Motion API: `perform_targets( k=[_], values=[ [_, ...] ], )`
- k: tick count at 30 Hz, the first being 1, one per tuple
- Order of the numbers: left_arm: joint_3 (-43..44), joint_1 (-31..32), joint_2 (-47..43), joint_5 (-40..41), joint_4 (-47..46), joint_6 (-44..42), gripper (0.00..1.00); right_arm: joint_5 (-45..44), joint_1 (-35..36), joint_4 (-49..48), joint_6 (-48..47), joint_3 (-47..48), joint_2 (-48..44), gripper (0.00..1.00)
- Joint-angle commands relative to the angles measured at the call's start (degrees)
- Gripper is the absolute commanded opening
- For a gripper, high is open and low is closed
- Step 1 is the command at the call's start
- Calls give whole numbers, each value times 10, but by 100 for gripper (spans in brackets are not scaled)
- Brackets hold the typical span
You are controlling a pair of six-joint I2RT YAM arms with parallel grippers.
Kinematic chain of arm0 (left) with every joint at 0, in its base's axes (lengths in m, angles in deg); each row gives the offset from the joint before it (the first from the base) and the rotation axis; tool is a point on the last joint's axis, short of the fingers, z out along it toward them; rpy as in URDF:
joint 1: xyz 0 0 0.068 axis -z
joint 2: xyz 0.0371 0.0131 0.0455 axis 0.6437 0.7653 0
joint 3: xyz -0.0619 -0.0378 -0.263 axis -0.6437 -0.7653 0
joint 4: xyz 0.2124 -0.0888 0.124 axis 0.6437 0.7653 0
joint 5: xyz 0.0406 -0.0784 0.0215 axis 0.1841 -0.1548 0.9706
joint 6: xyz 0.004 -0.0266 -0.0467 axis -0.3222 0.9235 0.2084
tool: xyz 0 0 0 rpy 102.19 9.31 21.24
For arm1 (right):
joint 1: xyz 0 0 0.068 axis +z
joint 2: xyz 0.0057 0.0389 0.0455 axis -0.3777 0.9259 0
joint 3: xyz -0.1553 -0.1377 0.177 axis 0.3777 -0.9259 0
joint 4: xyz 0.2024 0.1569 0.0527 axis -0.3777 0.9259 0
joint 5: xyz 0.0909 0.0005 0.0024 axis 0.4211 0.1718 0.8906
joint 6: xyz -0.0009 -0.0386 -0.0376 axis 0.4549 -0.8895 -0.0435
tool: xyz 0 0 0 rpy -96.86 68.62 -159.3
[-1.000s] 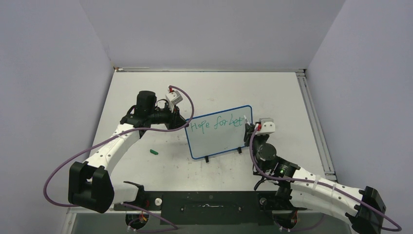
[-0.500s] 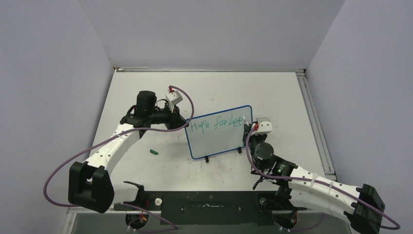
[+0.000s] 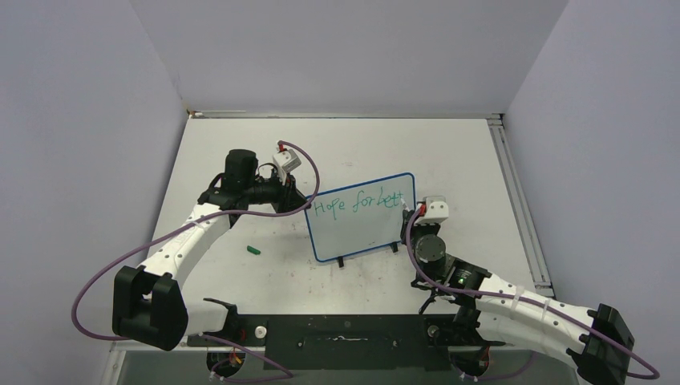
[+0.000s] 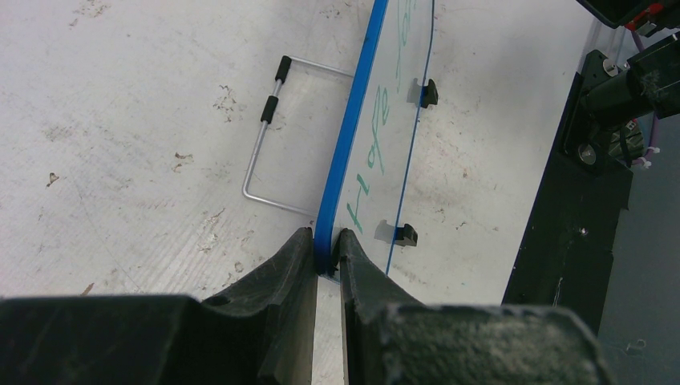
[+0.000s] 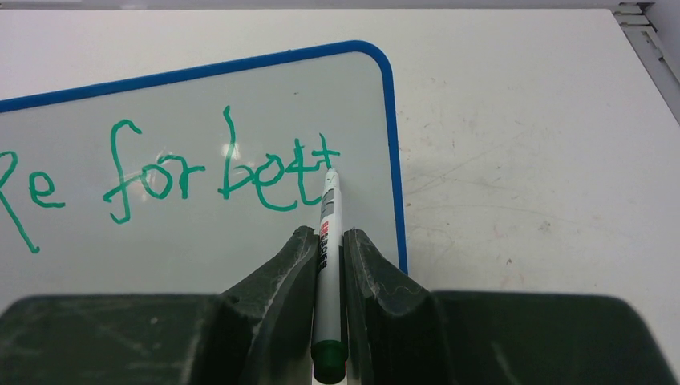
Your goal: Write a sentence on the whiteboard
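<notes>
Surface: white, scuffed table (image 3: 457,160), grey walls on three sides.
Whiteboard (image 3: 361,237): mid-table, upright on two black feet, blue frame.
Sentence (image 3: 357,204): green, along the top, reads "Hope for bett".
Left gripper (image 4: 326,241): clamped on the board's edge beside the "H".
Right gripper (image 5: 325,241): clamped on a marker (image 5: 328,210), tip at the last "t".
Cap (image 3: 254,250): green, lying on the table left of the board.

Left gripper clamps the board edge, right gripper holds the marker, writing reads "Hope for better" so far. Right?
No: the writing ends at "bett", not "better"; the right wrist view shows the marker tip at the second t. The rest holds: left gripper clamps the board edge, right gripper holds the marker.
</notes>
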Motion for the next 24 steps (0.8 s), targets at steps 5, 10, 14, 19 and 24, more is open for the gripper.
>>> perform_targets(
  k=[5,10,14,19,24],
  values=[
    [7,1,7,24,30,-21,0,-14,-1,52,49,0,1,5],
    [7,1,7,24,30,-21,0,-30,-1,41,35,2,-3,5],
    [8,1,7,23,30,-21,0,-45,-2,21,12,7,-4,5],
    [7,1,6,23,30,-21,0,-36,-2,-3,-10,7,-25,5],
    [8,1,7,24,30,-21,0,-19,-2,-30,-32,3,-25,5]
  ],
)
